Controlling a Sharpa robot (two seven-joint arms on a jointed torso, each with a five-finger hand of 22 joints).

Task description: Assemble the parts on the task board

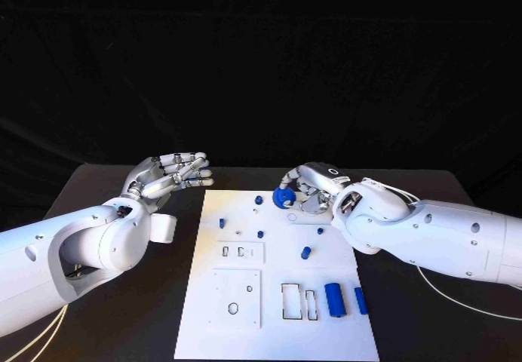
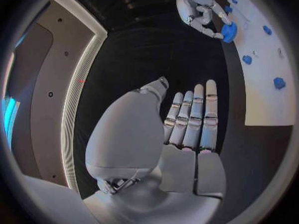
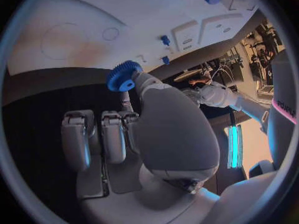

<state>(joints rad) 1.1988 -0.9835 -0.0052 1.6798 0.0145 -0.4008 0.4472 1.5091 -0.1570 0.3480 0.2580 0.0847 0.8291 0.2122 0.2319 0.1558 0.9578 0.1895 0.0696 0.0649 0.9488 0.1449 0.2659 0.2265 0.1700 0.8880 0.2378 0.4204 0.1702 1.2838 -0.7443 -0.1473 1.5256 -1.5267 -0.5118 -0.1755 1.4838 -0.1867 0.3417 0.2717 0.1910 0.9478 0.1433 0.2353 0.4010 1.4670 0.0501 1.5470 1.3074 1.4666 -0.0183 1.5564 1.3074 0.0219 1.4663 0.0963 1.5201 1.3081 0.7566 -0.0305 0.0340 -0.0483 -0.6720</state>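
Currently a blue gear [image 1: 284, 198] is pinched by the right hand [image 1: 310, 190] over the task board's [image 1: 277, 332] far end — the left hand [image 1: 172, 176] is held open, empty, beside the board.

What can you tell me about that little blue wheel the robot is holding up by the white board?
The blue gear is a small round wheel with fine teeth round its rim and a hole through its middle; it looks like matte plastic. The right hand pinches it between its fingers, holding it above the far end of the task board, near the board's middle line. From the head view it shows as a rounded blue piece. Nothing but the fingers touches it, as far as can be seen.
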